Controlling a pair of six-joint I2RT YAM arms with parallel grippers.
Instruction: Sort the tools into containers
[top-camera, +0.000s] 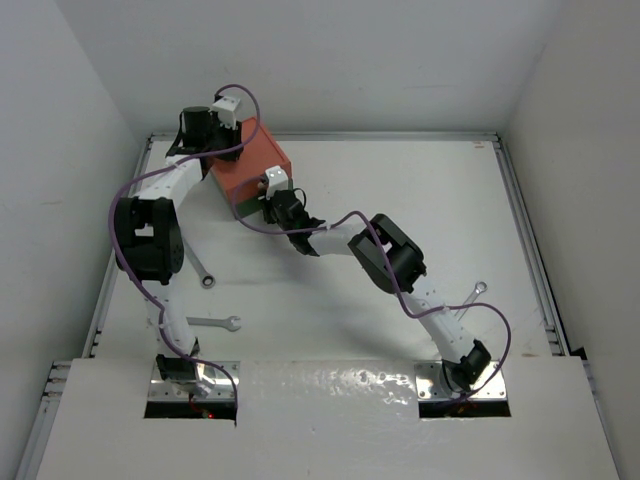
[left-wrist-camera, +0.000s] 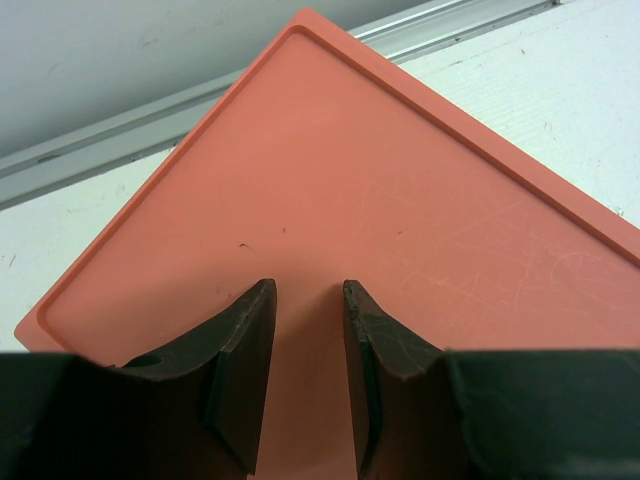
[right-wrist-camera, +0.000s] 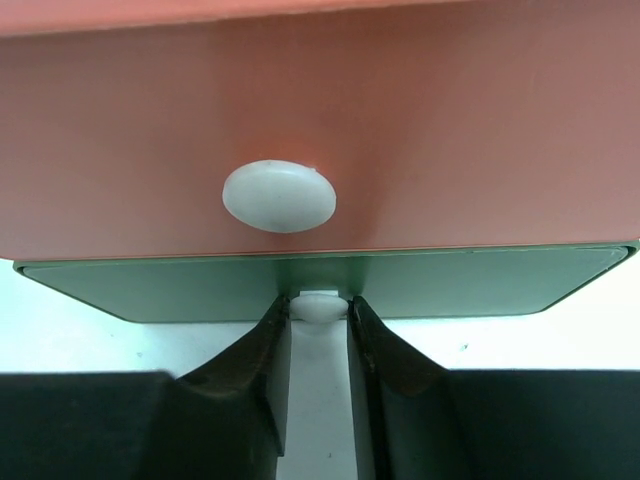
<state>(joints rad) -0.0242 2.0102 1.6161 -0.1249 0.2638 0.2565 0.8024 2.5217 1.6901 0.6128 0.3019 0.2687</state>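
Orange-red drawer (left-wrist-camera: 330, 200): plastic; top matt, finely scratched; front smooth, faint sheen.
Green drawer (right-wrist-camera: 470, 285): smooth plastic, satin.
Upper knob (right-wrist-camera: 279, 196), lower knob (right-wrist-camera: 318, 306): white plastic, smooth, slight gloss.
Left gripper fingers (left-wrist-camera: 240, 350), right gripper fingers (right-wrist-camera: 262, 370): dark, matt, rubber-like.
Left wrench (top-camera: 200, 268), near-left wrench (top-camera: 215, 322), right wrench (top-camera: 476, 293): bright bare metal.
Table (top-camera: 400, 200): white, matt.
Far rail (left-wrist-camera: 200, 110): dull metal.

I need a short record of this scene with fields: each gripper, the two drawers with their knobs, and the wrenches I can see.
left gripper: open, empty, over the top of the orange-red drawer
right gripper: shut on lower knob of green drawer
upper knob: free
wrenches: three loose on table; first wrench and second wrench on the left, third wrench on the right
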